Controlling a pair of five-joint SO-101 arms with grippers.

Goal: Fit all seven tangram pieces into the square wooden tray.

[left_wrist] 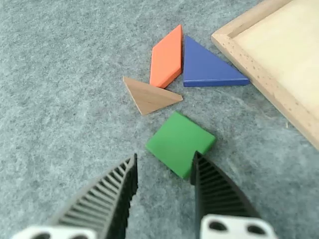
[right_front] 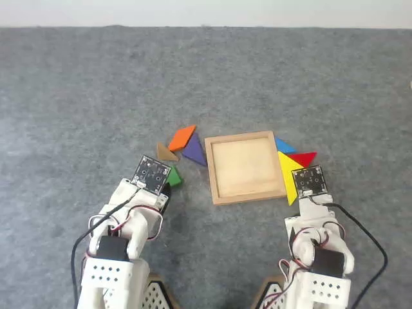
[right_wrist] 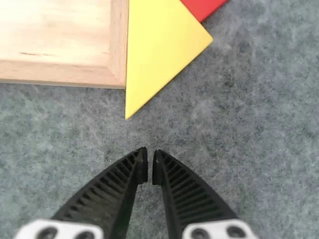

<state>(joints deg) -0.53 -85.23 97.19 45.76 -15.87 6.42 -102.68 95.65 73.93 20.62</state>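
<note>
We see open grey mat across the upper half of the frame and at bottom centre between the arms. Left of the tray, the orange piece, purple triangle, brown triangle and green square crowd together. The yellow triangle, red triangle and blue triangle cluster at its right wall.

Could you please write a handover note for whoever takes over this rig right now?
Left tool open, empty, at the green square's edge. Right tool shut, empty, just short of the yellow triangle's tip.
Empty wooden tray. Left of it: brown triangle, orange parallelogram, purple triangle, green square. Right of it: yellow triangle, red triangle, blue triangle.
Done: nothing placed. Left: all seven pieces.
</note>
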